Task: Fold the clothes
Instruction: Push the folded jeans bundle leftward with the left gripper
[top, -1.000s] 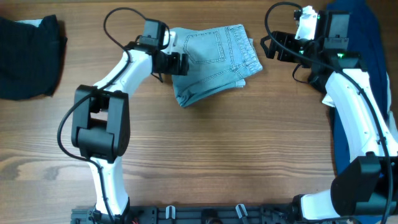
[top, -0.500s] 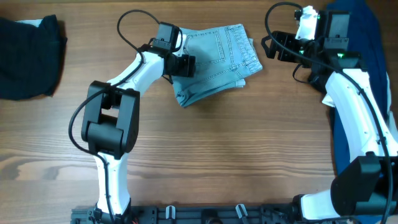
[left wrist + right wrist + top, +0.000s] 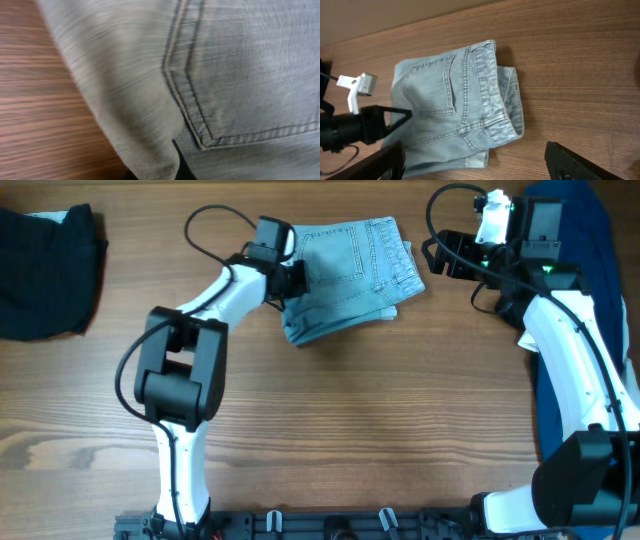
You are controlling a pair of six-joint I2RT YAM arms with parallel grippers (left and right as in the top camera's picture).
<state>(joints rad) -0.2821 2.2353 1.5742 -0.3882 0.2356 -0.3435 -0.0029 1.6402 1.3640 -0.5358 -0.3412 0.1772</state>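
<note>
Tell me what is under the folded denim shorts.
The bare wooden table shows around the denim shorts, and their own lower folded layer peeks out at the waistband end. Anything directly beneath is covered.

A robotics lab bench, I'd say: my left arm [image 3: 178, 370] and right arm [image 3: 575, 360] stand on a black rail [image 3: 330, 526] edging a wood-grain table [image 3: 360, 430].

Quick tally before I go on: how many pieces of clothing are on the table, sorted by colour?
Pale blue denim: 1, the folded shorts
Black: 1, the black heap at the far left; whether it holds more than one piece cannot be told
Royal blue: 1, the blue cloth along the right edge
Total: 3
</note>
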